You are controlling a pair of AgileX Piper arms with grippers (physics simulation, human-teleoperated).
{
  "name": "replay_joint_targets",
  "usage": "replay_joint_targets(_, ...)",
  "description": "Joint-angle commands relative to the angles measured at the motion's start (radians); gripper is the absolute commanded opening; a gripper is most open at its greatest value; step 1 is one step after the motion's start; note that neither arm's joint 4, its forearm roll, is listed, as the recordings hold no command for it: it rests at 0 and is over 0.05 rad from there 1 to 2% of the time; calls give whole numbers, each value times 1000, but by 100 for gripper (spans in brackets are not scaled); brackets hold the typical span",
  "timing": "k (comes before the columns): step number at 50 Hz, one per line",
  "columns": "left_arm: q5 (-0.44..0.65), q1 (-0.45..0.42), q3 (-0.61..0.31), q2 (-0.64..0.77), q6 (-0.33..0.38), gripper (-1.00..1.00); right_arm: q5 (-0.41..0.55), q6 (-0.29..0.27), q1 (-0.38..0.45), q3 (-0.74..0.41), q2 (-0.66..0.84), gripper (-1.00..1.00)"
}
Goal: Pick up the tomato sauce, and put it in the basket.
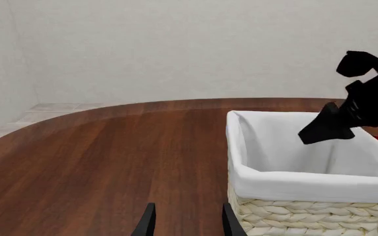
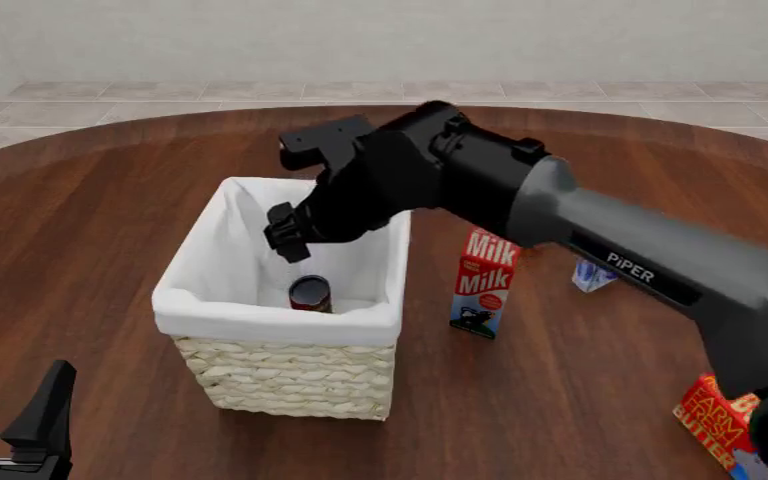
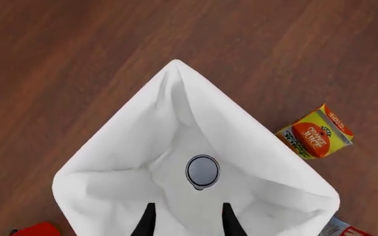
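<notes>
Tomato sauce [image 2: 309, 293]: the small red can stands upright on the white lining at the bottom of the basket, near the front wall; from the right wrist view its dark round top [image 3: 202, 171] sits in the middle of the liner, touched by nothing.
Basket [image 2: 284, 375]: pale woven wicker with a white cloth folded over the rim, standing on the desk left of centre; the same cloth rim [image 1: 307, 179] fills the right side of the left wrist view.
Right gripper [image 2: 287, 238]: black, hanging over the basket's opening and pointing down into it, above the can and apart from it; its jaws stand parted with nothing between them, the two fingertips [image 3: 147, 221] showing a clear gap.
Left gripper [image 2: 11, 415]: low at the near left of the desk, well apart from the basket, jaws open and empty.
Milk carton [image 2: 483, 283]: red and white, upright just right of the basket.
Orange juice carton [image 3: 315, 132]: seen only from the right wrist, on the desk beside the basket.
Desk [image 2: 91, 220]: dark brown wood, rounded far edge.
</notes>
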Motion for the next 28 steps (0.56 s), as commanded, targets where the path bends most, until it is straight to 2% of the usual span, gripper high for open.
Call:
replay_joint_targets(1, -2, 3, -2, 4, 1, 100, -5, 14, 21, 60, -100, 100)
replay_joint_targets(18, 4, 3, -1, -2, 1, 100, -45, 35, 68, 165, -225, 100)
replay_joint_targets(28, 4, 3, -1, -2, 0, 100, -95, 55, 79, 280, -331, 100)
